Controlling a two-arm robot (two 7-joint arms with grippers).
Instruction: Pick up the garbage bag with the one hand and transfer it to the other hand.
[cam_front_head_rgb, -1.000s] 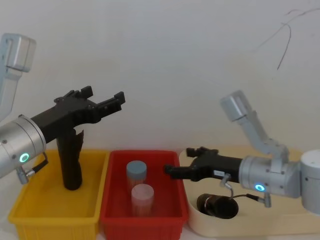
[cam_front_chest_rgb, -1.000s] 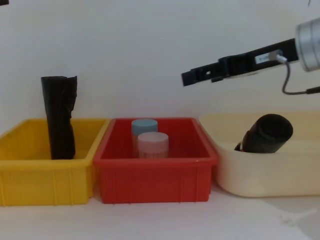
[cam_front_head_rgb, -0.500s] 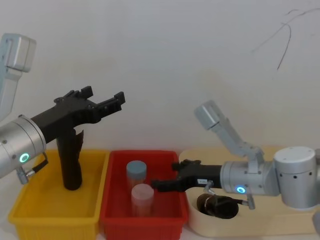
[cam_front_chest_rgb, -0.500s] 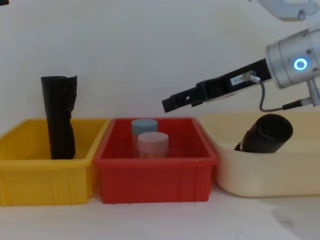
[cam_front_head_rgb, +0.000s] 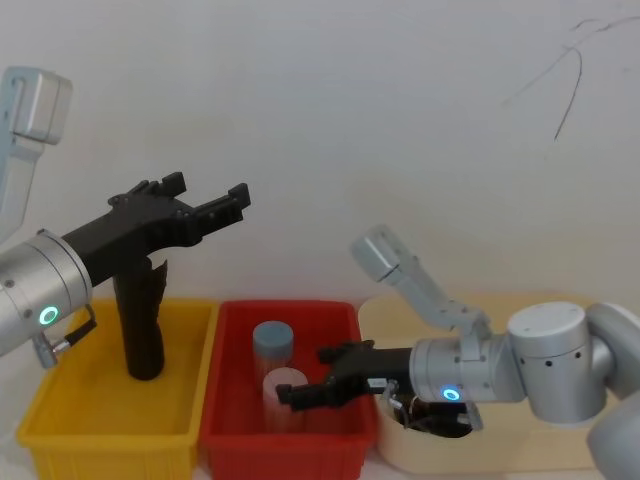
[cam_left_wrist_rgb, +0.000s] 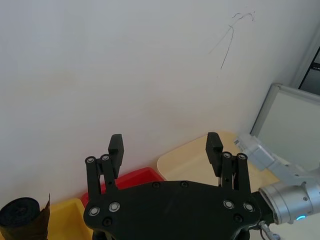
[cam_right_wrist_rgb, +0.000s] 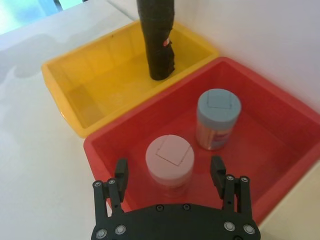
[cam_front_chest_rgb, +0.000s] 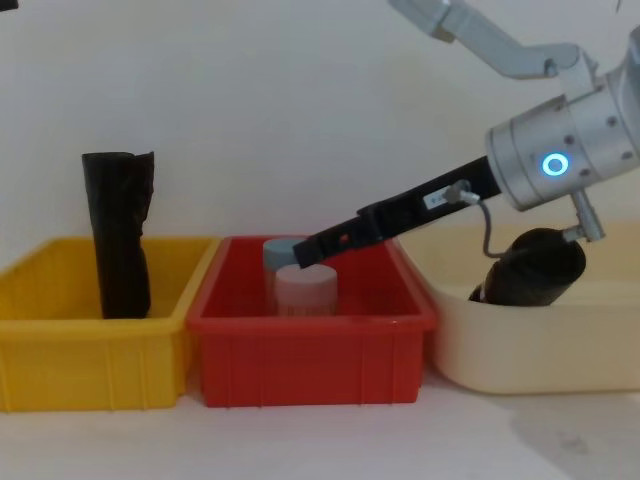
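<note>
The garbage bag (cam_front_chest_rgb: 530, 268), a short thick black roll, lies tilted in the cream tray (cam_front_chest_rgb: 530, 350) at the right. In the head view my right arm hides the upper part of the garbage bag (cam_front_head_rgb: 445, 425). My slim right gripper (cam_front_head_rgb: 290, 396) reaches left over the red bin, away from the bag. It hangs open just above the pink-lidded jar (cam_right_wrist_rgb: 170, 157), holding nothing. In the chest view the right gripper (cam_front_chest_rgb: 305, 250) slopes down toward that jar. My left gripper (cam_front_head_rgb: 205, 190) stays raised at the far left, open and empty, above the yellow bin.
The red bin (cam_front_chest_rgb: 310, 355) holds the pink-lidded jar (cam_front_head_rgb: 285, 385) and a blue-lidded jar (cam_front_head_rgb: 272, 340). A taller, slimmer black roll (cam_front_chest_rgb: 118, 235) with a ragged top stands in the yellow bin (cam_front_chest_rgb: 90, 360). A white wall rises close behind the bins.
My right arm has swung left and down, from above the cream tray's edge to over the pink-lidded jar in the red bin. The left arm and the bag have not moved.
</note>
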